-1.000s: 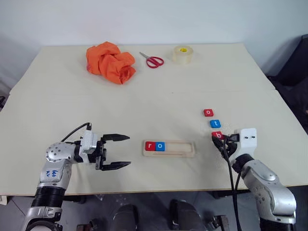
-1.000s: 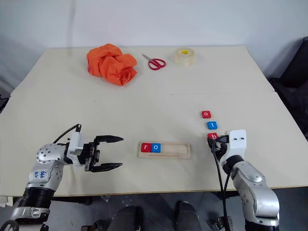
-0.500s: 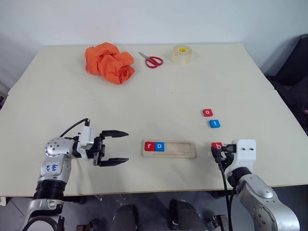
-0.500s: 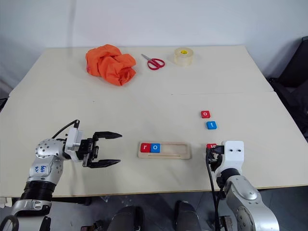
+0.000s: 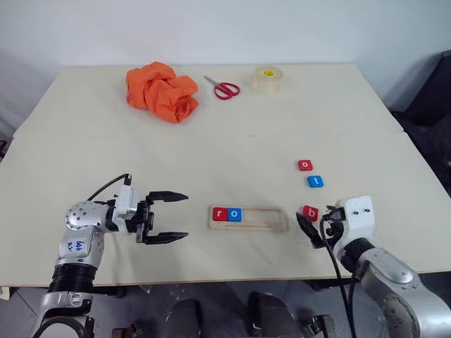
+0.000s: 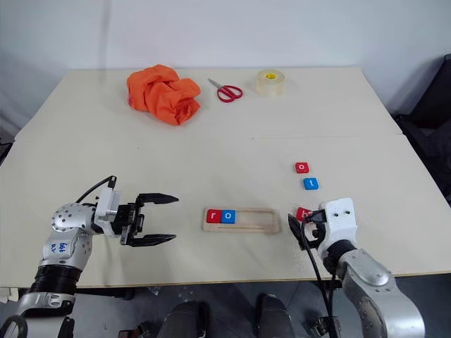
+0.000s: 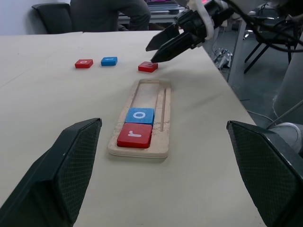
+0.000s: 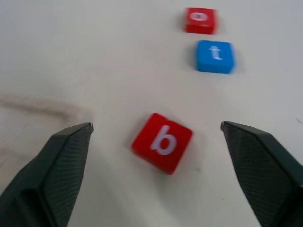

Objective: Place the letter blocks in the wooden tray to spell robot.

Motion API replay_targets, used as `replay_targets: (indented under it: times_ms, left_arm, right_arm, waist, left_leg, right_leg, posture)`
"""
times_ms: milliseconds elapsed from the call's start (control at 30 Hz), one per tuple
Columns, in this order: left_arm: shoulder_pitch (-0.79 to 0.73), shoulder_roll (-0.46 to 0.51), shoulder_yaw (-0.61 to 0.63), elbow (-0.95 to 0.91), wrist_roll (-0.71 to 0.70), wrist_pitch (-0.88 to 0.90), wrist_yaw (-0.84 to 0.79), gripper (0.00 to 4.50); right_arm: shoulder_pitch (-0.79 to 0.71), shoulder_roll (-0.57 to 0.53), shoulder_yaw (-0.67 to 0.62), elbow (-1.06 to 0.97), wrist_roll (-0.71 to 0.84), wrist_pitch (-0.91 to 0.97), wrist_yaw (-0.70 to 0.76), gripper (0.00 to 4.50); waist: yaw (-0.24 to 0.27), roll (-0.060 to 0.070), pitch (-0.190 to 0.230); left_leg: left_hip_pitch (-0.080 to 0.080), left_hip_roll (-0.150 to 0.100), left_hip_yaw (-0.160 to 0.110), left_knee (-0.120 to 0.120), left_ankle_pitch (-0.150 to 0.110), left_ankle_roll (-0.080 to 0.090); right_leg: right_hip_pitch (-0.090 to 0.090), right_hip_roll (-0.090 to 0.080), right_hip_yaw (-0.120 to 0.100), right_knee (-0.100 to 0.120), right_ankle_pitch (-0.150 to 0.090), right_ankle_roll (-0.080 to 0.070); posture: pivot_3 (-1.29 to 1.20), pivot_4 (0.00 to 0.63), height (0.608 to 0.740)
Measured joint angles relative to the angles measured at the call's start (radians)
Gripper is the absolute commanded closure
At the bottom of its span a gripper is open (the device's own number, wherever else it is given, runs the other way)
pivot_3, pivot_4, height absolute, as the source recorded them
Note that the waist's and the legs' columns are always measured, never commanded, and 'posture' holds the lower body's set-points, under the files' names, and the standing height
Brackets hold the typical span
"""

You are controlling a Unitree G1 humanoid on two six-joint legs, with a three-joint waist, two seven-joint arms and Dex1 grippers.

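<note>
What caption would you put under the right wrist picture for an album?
Open right gripper hovering over the red b block lying on the table, with the blue t block and red o block beyond.

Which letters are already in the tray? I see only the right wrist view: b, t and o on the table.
Observer: The wooden tray holds a red r and a blue o, side by side at its left end.
Operator: Where is the tray from the b?
Observer: The red b lies on the table just beyond the tray's right end.
Operator: And the left gripper?
Observer: The left gripper is open, left of the tray, holding nothing.
</note>
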Motion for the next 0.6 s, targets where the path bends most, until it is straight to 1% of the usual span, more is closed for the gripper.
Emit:
replay_targets:
  times_ms: [100, 167, 233, 300, 400, 500, 600]
  left_arm:
    - [0.001, 0.000, 0.001, 0.000, 0.000, -0.002, 0.002, 0.00]
    - [0.002, -0.002, 0.002, -0.001, 0.000, -0.004, 0.007, 0.00]
    - [0.007, -0.005, 0.003, -0.002, 0.000, -0.007, 0.014, 0.00]
    - [0.015, -0.012, 0.003, -0.005, 0.000, -0.012, 0.022, 0.00]
    - [0.032, -0.020, 0.003, -0.013, 0.000, -0.015, 0.032, 0.00]
    - [0.050, -0.022, 0.005, -0.028, 0.000, -0.021, 0.039, 0.00]
    - [0.069, -0.022, 0.011, -0.050, -0.001, -0.023, 0.045, 0.00]
  right_arm:
    - [-0.005, -0.114, -0.013, 0.013, 0.003, -0.028, 0.102, 0.01]
    - [-0.027, -0.269, 0.006, 0.087, -0.002, -0.067, 0.230, 0.01]
    - [-0.065, -0.374, 0.005, 0.182, -0.020, -0.117, 0.334, 0.01]
    - [-0.116, -0.443, 0.031, 0.283, -0.035, -0.182, 0.435, 0.01]
    - [-0.198, -0.497, 0.093, 0.438, -0.062, -0.280, 0.568, 0.01]
    - [-0.274, -0.500, 0.146, 0.565, -0.092, -0.361, 0.653, 0.01]
    - [-0.332, -0.500, 0.198, 0.650, -0.119, -0.412, 0.717, 0.01]
  waist:
    - [0.001, -0.001, 0.000]
    - [0.000, -0.001, 0.001]
    - [0.000, -0.002, 0.001]
    - [0.000, -0.003, 0.001]
    - [-0.001, -0.003, 0.002]
    - [0.000, -0.003, 0.002]
    - [0.001, -0.003, 0.002]
  left_leg:
    - [0.000, 0.000, -0.001, 0.000, 0.000, 0.000]
    - [0.000, 0.000, 0.001, 0.000, 0.000, 0.000]
    - [0.000, 0.000, 0.000, 0.000, 0.000, 0.000]
    - [0.000, 0.000, 0.001, 0.000, 0.000, 0.000]
    - [0.000, 0.000, 0.001, -0.001, 0.000, 0.000]
    - [0.000, 0.000, 0.002, 0.000, 0.000, 0.000]
    - [0.000, 0.000, 0.002, 0.000, 0.000, 0.000]
  right_leg:
    - [0.000, 0.001, -0.001, 0.000, 0.000, 0.000]
    - [0.000, 0.000, 0.000, -0.001, 0.000, 0.000]
    - [0.000, 0.000, -0.001, -0.001, 0.000, 0.000]
    - [0.000, 0.000, -0.001, -0.001, 0.000, 0.000]
    - [0.000, 0.000, -0.001, -0.002, 0.000, 0.001]
    - [0.000, 0.000, -0.001, -0.002, 0.000, 0.001]
    - [0.000, 0.000, -0.001, -0.002, 0.000, 0.001]
  posture:
    - [0.00, 0.150, 0.740]
    - [0.00, 0.150, 0.740]
    - [0.00, 0.150, 0.740]
    - [0.00, 0.150, 0.740]
    - [0.00, 0.150, 0.740]
    - [0.00, 0.150, 0.740]
    - [0.00, 0.150, 0.740]
